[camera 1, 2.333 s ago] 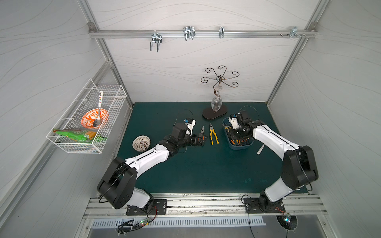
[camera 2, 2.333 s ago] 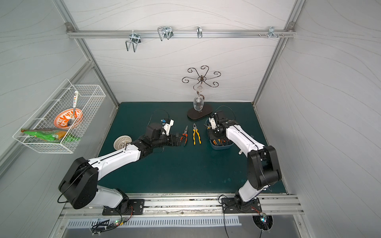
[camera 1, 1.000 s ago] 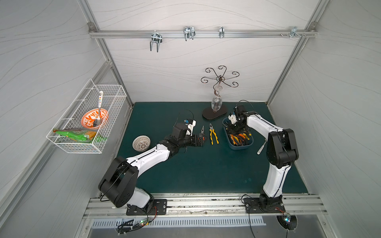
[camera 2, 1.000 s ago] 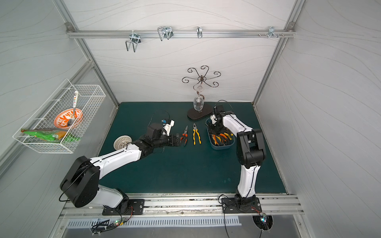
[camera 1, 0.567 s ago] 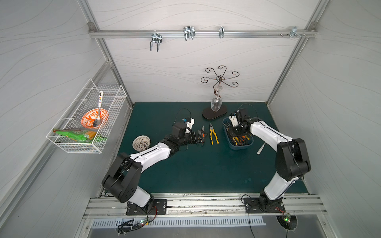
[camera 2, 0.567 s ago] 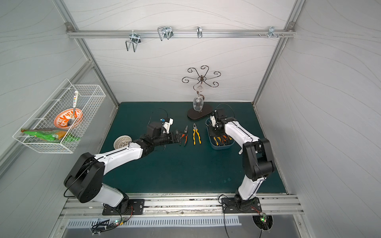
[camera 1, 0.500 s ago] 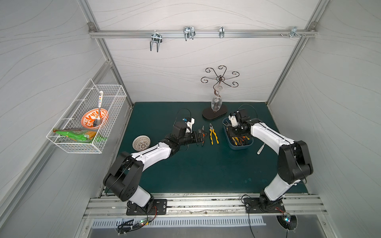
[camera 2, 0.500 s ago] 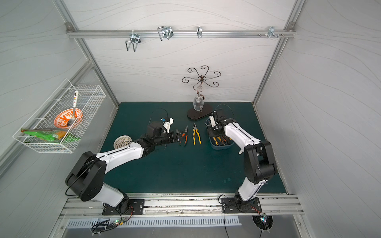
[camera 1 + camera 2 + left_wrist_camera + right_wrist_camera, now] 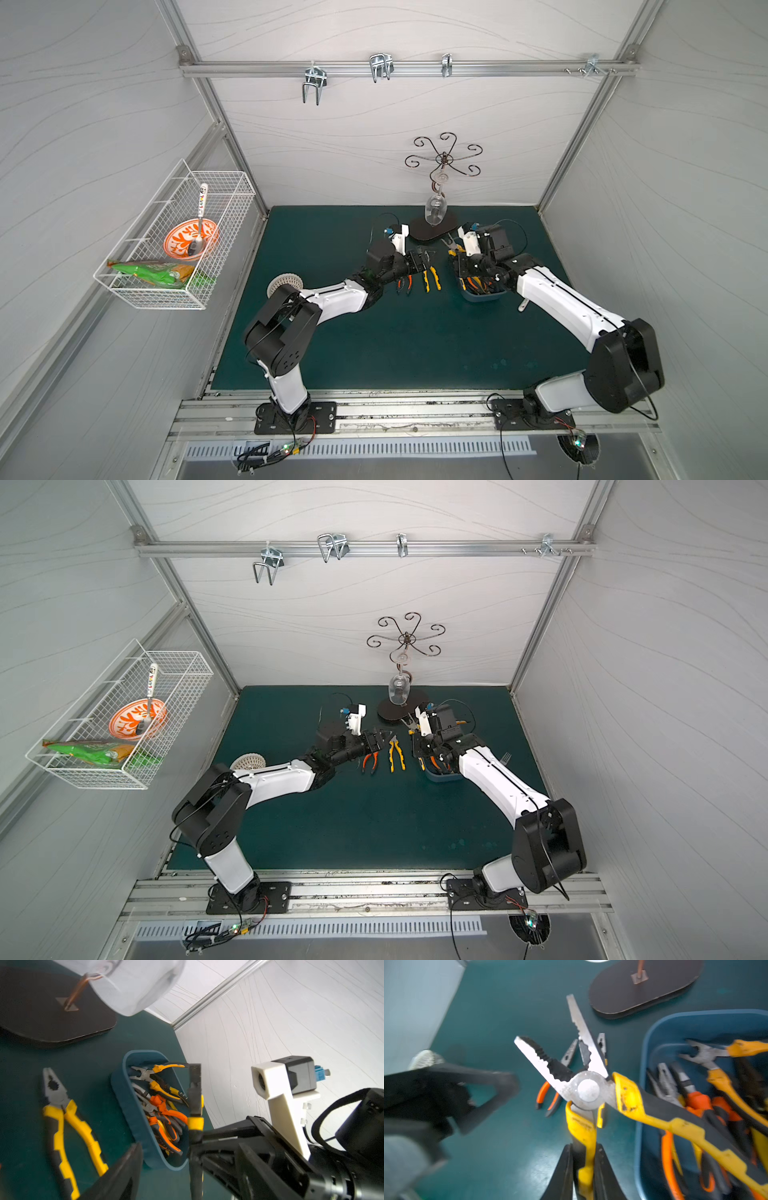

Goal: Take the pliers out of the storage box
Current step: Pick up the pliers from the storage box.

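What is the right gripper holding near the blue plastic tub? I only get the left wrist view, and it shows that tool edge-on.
Observer: The right wrist view shows the right gripper shut on one handle of yellow-and-black-handled pliers, their grey metal nose spread wide.
Operator: Which pliers lie on the dark green mat besides the blunt-nosed yellow-and-black pair I see?
Observer: A pair of orange-and-black-handled pliers, lying beside it.

No text, label, brand, number or sign readable. Coloured marks seen on spoon handle [image 9: 202,202] in wire basket [image 9: 226,216]; too small to be read.
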Robot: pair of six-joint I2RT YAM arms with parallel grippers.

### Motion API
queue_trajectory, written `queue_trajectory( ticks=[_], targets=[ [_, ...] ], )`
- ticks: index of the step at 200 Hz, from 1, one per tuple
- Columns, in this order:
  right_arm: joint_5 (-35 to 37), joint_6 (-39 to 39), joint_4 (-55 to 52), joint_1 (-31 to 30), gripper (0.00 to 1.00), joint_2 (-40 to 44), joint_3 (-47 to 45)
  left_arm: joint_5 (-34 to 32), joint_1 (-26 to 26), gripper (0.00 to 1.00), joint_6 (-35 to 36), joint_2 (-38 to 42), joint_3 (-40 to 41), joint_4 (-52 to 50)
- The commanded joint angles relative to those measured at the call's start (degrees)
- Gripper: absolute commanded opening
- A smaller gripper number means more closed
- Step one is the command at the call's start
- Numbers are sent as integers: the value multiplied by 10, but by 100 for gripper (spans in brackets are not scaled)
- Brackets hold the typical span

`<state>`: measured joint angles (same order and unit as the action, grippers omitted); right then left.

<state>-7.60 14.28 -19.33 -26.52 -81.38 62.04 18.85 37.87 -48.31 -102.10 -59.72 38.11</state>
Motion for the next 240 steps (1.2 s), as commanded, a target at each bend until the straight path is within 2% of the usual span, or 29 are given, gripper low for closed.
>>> queue_trajectory(
  ticks=[1,29,89,104,156,168,182,209,227,240],
  targets=[
    [-49,15,49,-6,0,25,1,-13,14,68,9,-21,-43,37],
    [-70,17,59,-7,0,36,-6,-21,17,55,7,-37,-62,26],
    [-107,0,62,-11,0,44,-4,-6,18,47,-11,-67,-92,13],
    [-104,-6,57,-13,0,43,-2,3,19,42,-21,-73,-98,13],
    [-80,-19,38,-15,0,45,1,5,19,0,-23,-65,-93,11],
    [-78,-21,35,-15,0,47,-1,10,18,0,-24,-62,-93,8],
    [-77,-22,34,-15,12,54,-6,24,14,0,-25,-57,-94,6],
    [-84,-24,34,-15,50,72,-24,64,-7,0,-37,-44,-93,-9],
    [-100,-21,37,-15,66,89,-43,98,-25,0,-27,-30,-89,-31],
    [-112,-17,39,-16,74,99,-57,137,-42,0,-8,-19,-87,-51]
  ],
)
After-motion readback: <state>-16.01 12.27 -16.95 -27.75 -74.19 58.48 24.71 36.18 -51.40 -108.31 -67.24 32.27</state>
